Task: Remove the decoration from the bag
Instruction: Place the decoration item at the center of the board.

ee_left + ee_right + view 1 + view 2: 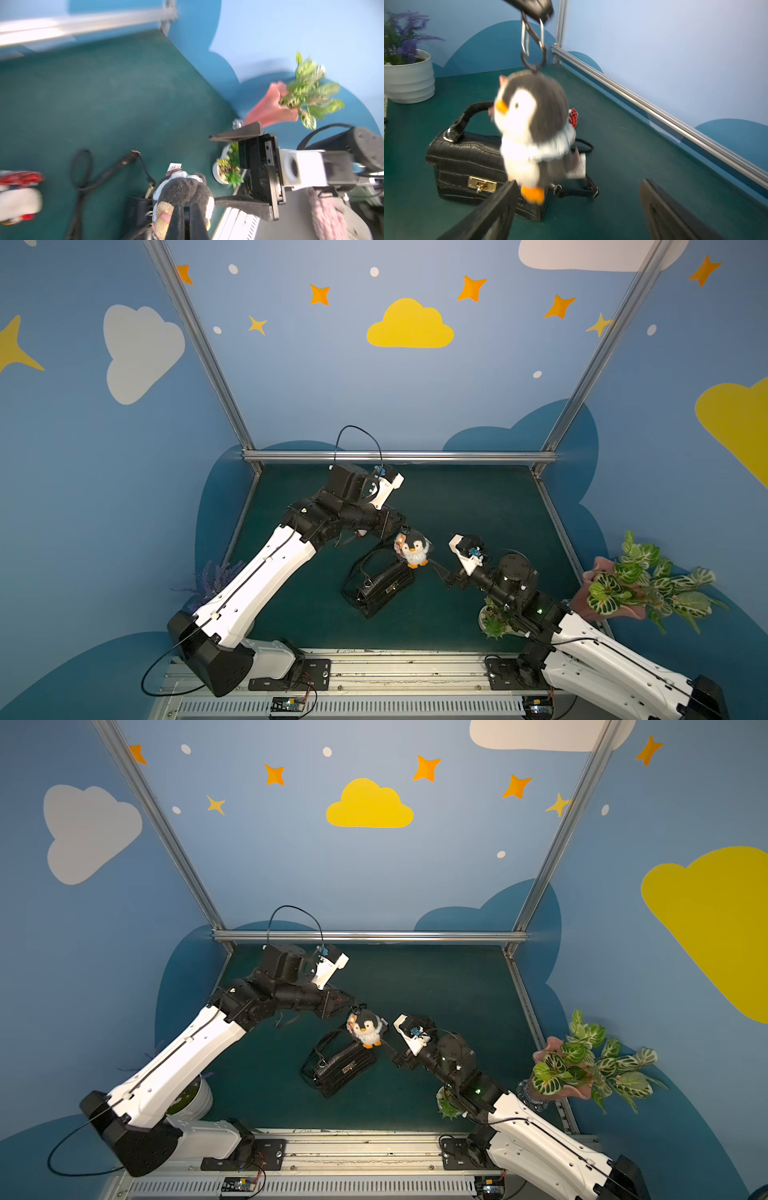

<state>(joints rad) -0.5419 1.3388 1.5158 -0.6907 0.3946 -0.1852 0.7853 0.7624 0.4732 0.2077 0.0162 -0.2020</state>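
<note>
Centre frame, the left gripper (400, 526), shut on the clip (532, 41) of the decoration (415, 549), should lift it straight clear of the bag (380, 589); the right gripper (578, 184) gapes wide, empty.

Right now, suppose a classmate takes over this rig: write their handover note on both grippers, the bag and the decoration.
Left gripper: shut on the metal clip; the decoration hangs from it near the bag.
Right gripper: jaws open, empty, beside the decoration.
Bag: rests on the green table, ungripped.
Done: decoration looks lifted clear; no link to the bag's handle shows.
Left: carry it aside, set it down, release.
</note>
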